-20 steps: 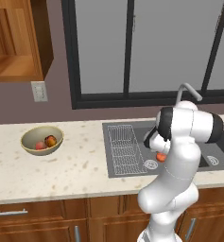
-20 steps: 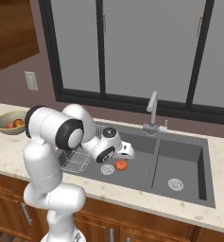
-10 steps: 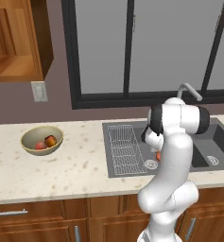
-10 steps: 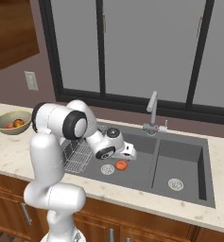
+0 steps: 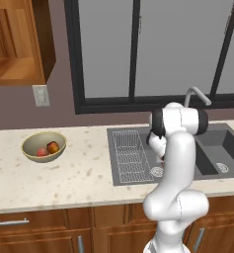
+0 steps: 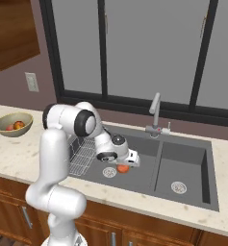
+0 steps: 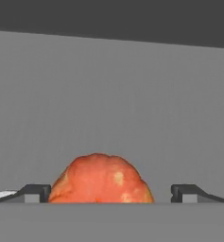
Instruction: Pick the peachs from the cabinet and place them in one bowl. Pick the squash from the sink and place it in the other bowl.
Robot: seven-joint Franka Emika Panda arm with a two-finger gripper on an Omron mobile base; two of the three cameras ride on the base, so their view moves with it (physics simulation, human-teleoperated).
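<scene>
A mauve-brown wall [image 5: 59, 106] holds a dark-framed window [image 6: 149, 53] and white outlet [image 5: 40, 95] above a speckled beige counter [image 5: 64, 178].

Bare sink [image 7: 108, 94] floor beyond squash [image 7: 100, 179]; clear gap beside right finger only

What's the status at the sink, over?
Gripper open, low in the dark grey sink's left basin. Small orange-red squash between the fingertips, not gripped. Nothing in the way.
</scene>
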